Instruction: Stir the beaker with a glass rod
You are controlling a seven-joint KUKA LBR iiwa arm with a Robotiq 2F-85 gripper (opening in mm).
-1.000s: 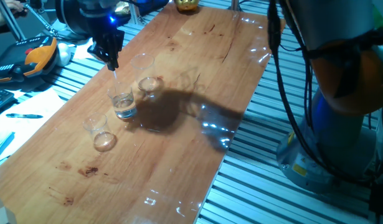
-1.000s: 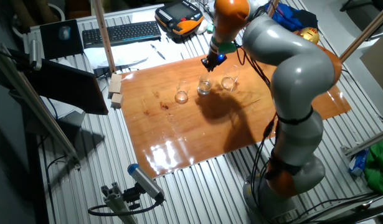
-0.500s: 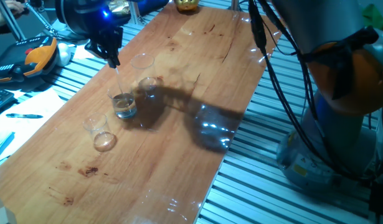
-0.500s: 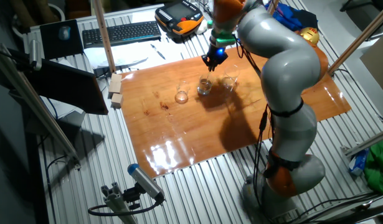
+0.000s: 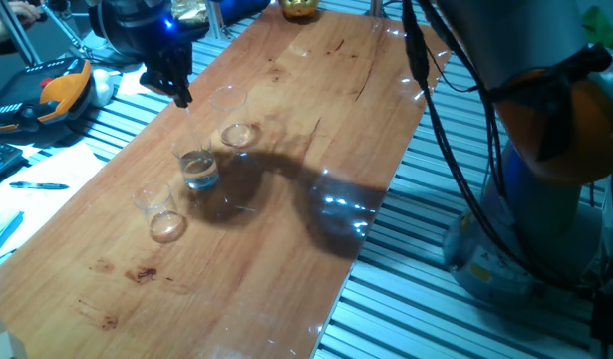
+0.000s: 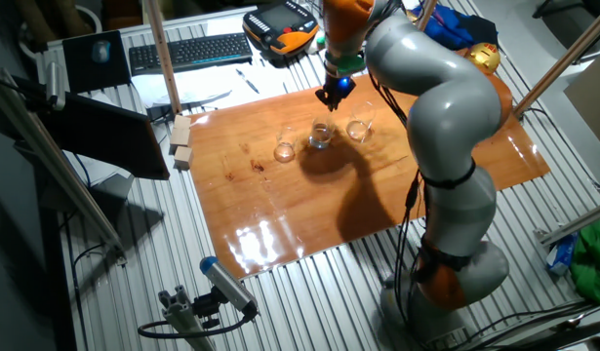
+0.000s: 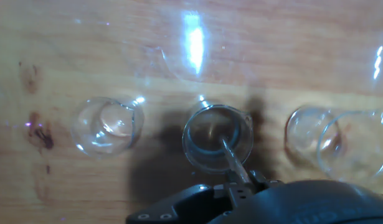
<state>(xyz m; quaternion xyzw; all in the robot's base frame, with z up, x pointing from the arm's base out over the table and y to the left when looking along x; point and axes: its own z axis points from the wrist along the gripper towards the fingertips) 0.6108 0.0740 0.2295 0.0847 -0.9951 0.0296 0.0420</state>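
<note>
I judge I'm mid-stir: my pincer [image 7: 240, 185] pinches the glass rod [image 7: 231, 160], its tip inside the beaker [image 7: 217, 138]; next calls for gentle circles clear of the wall.

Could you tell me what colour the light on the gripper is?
Blue; the gripper shows it best in one fixed view.

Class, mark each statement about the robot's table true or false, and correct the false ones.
1. Three clear glass beakers stand on the wooden table. True.
2. The thin glass rod reaches into the middle beaker. True.
3. The gripper is open and empty. False: it is shut on the glass rod.
4. The middle beaker lies tipped on its side. False: it stands upright.
5. The gripper is above the smallest beaker. False: it is above the middle beaker.
</note>
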